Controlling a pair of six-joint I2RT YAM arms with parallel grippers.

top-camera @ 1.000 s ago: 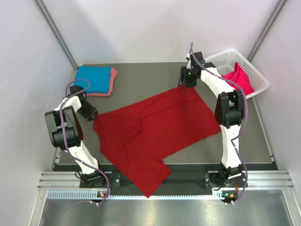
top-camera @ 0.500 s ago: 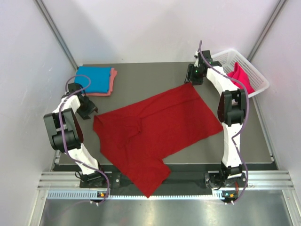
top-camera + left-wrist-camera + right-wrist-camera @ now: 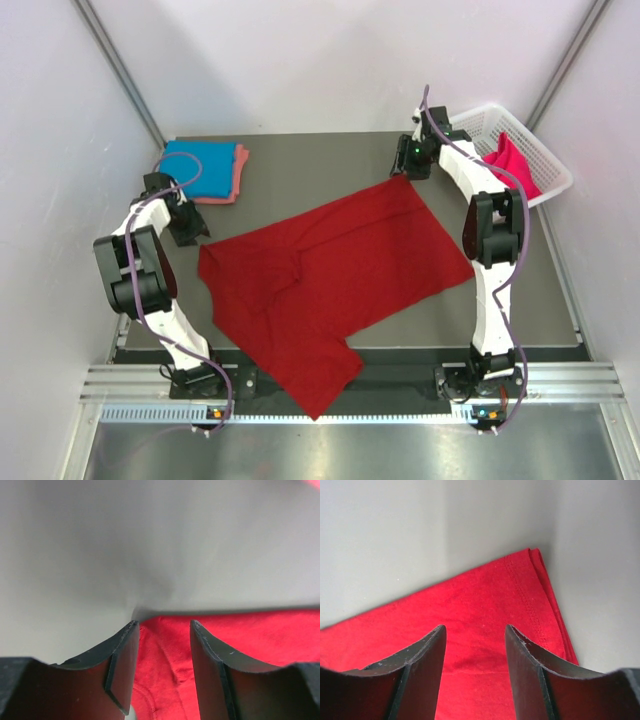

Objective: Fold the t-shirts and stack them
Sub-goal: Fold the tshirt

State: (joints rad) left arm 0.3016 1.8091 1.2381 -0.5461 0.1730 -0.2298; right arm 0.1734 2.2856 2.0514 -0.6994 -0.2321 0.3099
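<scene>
A dark red shirt (image 3: 330, 275) lies spread flat across the table (image 3: 300, 160), probably laid out for folding. The left end effector (image 3: 163, 624) and right end effector (image 3: 475, 628) hover at opposite corners, fingers spread and empty, seemingly poised to pinch the cloth's edges.

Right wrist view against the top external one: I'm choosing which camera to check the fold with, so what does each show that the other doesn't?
Only the right wrist view shows the stitched hem at the corner of the dark red t-shirt and the right claw open, holding nothing. Only the top external view shows that shirt's whole spread, the blue t-shirt folded on the salmon pink t-shirt, and the hot pink t-shirt in the white basket. Both show the red shirt's far corner flat on the grey table.
</scene>
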